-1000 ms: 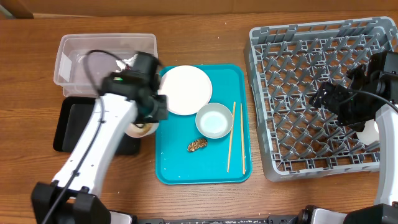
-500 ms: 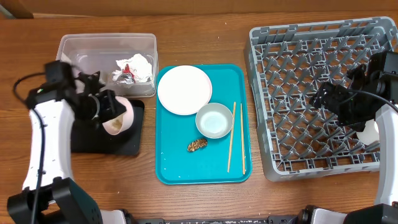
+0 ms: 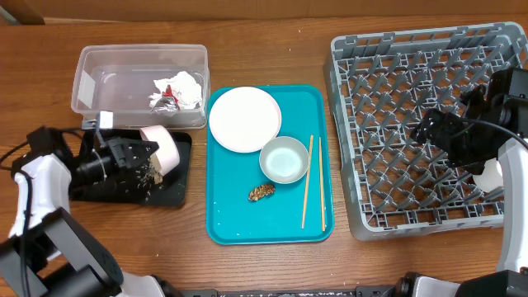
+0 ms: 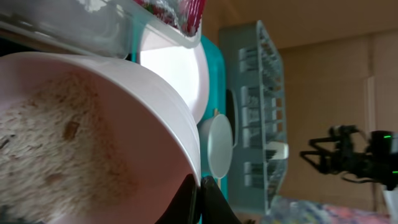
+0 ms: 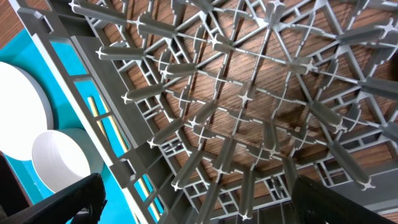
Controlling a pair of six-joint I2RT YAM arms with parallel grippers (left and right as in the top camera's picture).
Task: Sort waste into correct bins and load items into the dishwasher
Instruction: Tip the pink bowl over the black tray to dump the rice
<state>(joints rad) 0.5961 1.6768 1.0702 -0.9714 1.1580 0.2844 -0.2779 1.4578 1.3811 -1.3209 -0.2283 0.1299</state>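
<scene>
Step in hand, as I judged it: emptying food waste. The left hand was clamped shut on the rim of a white bowl. The bowl was tipped on its side over the black tray, mouth toward the arm. The wrist view showed rice with a few brown bits clinging to the inside wall. Overhead, some grains lay on the tray just below the rim.

The right hand hovered over the dish rack with its fingers spread wide, holding nothing.

Next move, in my estimate: tip or shake the bowl further until the stuck rice drops, keeping the rim inside the tray's edges. Then carry the bowl across to the rack.

Other items noted:
- The clear tub sat just behind the black tray and held crumpled tissue and a red wrapper.
- The teal tray on the worktop carried a plate, a bluish bowl, a brown scrap and chopsticks.

Obstructions: the teal tray and its load lay between the left arm and the rack, so the carry must pass above them. The tub's near wall stood close to the tilted bowl. Sticky rice may not release cleanly.
</scene>
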